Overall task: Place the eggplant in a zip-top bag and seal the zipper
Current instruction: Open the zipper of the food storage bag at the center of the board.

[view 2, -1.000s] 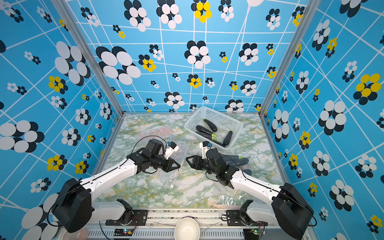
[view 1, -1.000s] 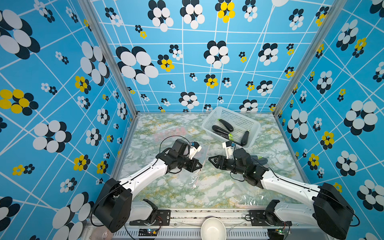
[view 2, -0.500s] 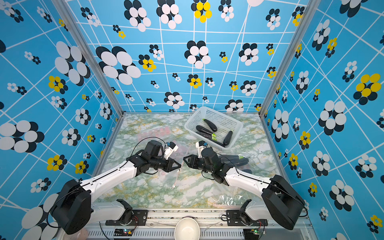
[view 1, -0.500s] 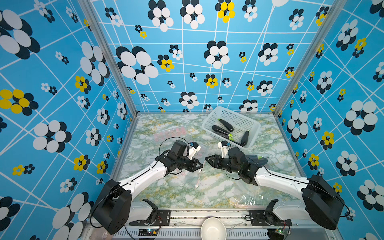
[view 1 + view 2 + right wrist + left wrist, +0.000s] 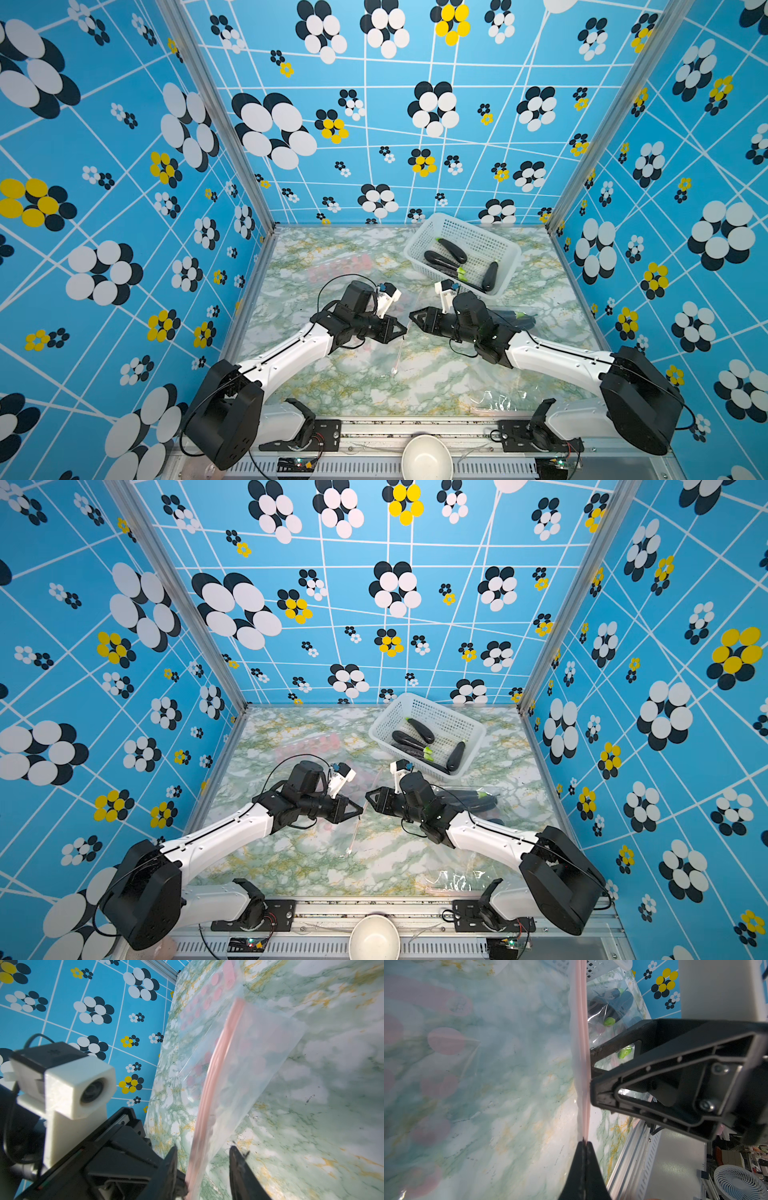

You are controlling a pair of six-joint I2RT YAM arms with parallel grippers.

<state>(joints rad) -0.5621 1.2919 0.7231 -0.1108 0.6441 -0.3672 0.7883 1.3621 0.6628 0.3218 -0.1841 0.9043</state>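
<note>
Pinches zipper strip with left fingers, straddles it with right fingers spread — could slip off-centre on closing, leaving gaps.

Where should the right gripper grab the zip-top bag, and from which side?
On the pink zipper strip, likely the firmest part of the zip-top bag: a thin flat band, pinched by the left gripper. Come in opposite that pinch, with the right gripper jaws straddling the strip's flat faces, as they do now.
</note>
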